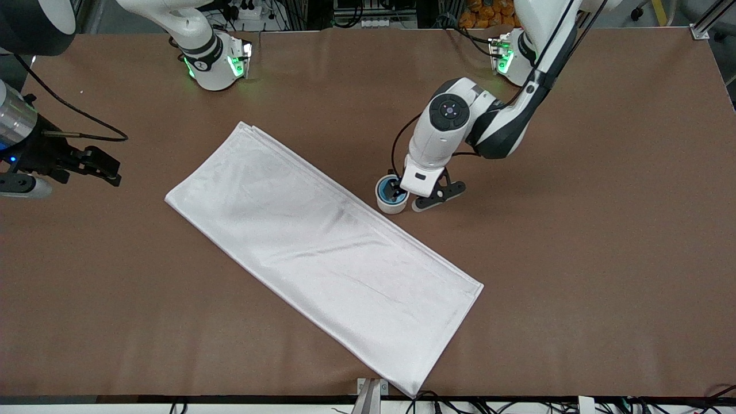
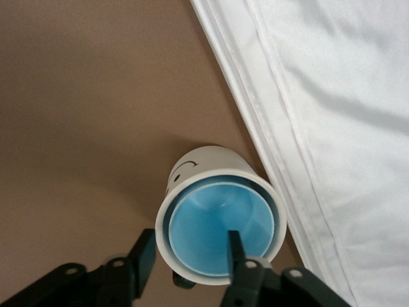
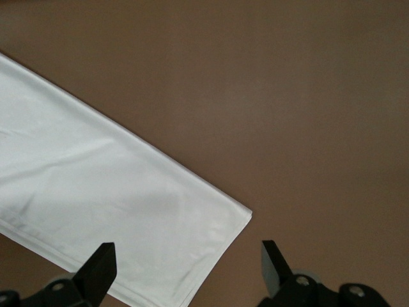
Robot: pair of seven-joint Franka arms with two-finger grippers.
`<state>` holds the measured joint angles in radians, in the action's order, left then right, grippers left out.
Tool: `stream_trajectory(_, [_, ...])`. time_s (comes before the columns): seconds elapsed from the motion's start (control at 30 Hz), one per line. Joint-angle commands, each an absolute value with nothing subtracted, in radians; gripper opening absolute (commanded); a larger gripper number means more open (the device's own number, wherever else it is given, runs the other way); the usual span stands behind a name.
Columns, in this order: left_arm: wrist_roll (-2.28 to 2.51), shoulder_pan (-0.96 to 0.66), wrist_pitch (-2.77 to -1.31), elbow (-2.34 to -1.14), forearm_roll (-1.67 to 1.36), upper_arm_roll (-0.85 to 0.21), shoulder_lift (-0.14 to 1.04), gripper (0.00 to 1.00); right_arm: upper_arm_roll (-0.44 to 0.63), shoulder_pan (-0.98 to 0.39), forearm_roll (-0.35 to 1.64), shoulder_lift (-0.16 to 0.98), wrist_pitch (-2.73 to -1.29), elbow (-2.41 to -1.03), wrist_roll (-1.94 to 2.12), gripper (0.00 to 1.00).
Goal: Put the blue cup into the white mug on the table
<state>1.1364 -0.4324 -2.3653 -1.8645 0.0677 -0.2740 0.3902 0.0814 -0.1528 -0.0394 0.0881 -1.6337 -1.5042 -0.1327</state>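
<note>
The blue cup [image 1: 390, 192] sits inside the white mug [image 1: 393, 206], which stands upright on the brown table [image 1: 575, 259] beside the cloth's long edge. My left gripper [image 1: 409, 201] is low at the mug, open, with one finger down inside the cup and the other outside the mug's wall. In the left wrist view the cup [image 2: 217, 217] fills the mug [image 2: 204, 160], and the left gripper [image 2: 190, 240] straddles the rim without pinching it. My right gripper [image 1: 115, 172] waits open and empty in the air at the right arm's end of the table.
A large white folded cloth [image 1: 322, 247] lies diagonally across the middle of the table, its long edge close to the mug. It also shows in the left wrist view [image 2: 339, 128]. Its corner shows under the right gripper [image 3: 186, 252] in the right wrist view [image 3: 96, 185].
</note>
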Motion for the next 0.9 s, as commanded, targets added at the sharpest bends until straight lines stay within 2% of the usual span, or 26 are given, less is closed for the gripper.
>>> stream_trajectory(0.0, [1.008, -0.325, -2.335, -1.864, 0.183, -0.276, 0.327, 1.00, 0.074, -0.138, -0.032, 0.058, -1.649, -1.529, -0.118, 1.00])
stream_trajectory(0.37, [0.580, -0.077, -2.206, -1.756, 0.146, -0.279, 0.336, 1.00, 0.075, -0.124, -0.032, 0.057, -1.669, -1.542, -0.118, 1.00])
stream_trajectory(0.6, [0.332, 0.040, -2.171, -1.750, 0.138, -0.281, 0.321, 1.00, 0.075, -0.124, -0.032, 0.057, -1.681, -1.551, -0.118, 1.00])
stream_trajectory(0.87, [0.207, 0.158, -2.086, -1.735, 0.137, -0.282, 0.247, 1.00, 0.075, -0.124, -0.032, 0.049, -1.701, -1.574, -0.118, 1.00])
